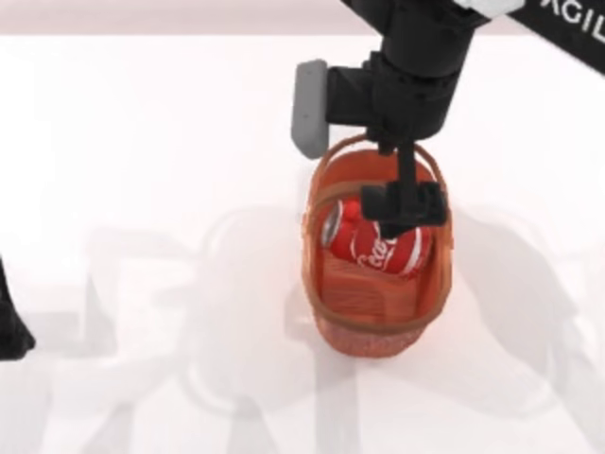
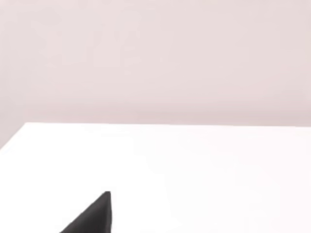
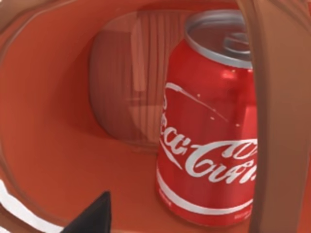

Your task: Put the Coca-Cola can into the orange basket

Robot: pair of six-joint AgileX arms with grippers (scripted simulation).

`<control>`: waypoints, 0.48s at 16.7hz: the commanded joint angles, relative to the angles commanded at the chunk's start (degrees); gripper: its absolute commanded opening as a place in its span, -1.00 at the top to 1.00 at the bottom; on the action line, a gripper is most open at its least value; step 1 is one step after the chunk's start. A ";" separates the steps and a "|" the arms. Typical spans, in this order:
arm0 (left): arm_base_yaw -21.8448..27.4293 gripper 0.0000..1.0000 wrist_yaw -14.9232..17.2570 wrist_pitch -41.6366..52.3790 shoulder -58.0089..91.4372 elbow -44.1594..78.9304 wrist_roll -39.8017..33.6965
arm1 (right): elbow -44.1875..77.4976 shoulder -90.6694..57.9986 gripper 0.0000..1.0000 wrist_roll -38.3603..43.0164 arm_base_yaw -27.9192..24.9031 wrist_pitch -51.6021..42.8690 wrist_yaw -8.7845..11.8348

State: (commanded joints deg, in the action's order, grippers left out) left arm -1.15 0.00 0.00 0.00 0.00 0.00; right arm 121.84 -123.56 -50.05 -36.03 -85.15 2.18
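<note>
From above, the orange basket [image 1: 378, 326] is seen right of the table's centre, with the Coca-Cola can [image 1: 376, 246] lying on its side inside it. The right gripper [image 1: 405, 210] is held over the can, above the arched handle; whether anything is gripped cannot be told. The left arm [image 1: 11, 326] is parked at the left edge. In the left wrist view, only bare white table [image 2: 194, 174] is shown. In the right wrist view, the can [image 3: 209, 141] is seen within the basket's wall [image 3: 53, 126].

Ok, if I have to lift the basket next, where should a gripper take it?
Take the orange basket by its arched handle, coming straight down from above. It spans the opening above the Coca-Cola can, which lies on its side inside. The right gripper now hangs over the basket, so clear it first.
</note>
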 joint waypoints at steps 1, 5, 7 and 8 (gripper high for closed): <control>0.00 -1.00 0.00 0.00 0.00 0.00 0.00 | -0.01 0.00 -1.00 0.02 0.25 0.05 0.00; 0.00 -1.00 0.00 0.00 0.00 0.00 0.00 | -3.21 0.38 -1.00 0.03 -0.04 2.83 0.00; 0.00 -1.00 0.00 0.00 0.00 0.00 0.00 | -5.19 0.61 -1.00 0.12 -0.13 4.58 0.00; 0.00 -1.00 0.00 0.00 0.00 0.00 0.00 | -5.60 0.66 -1.00 0.14 -0.15 4.95 0.00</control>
State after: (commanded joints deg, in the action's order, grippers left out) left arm -1.15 0.00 0.00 0.00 0.00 0.00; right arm 116.24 -122.91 -49.90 -36.18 -80.20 2.18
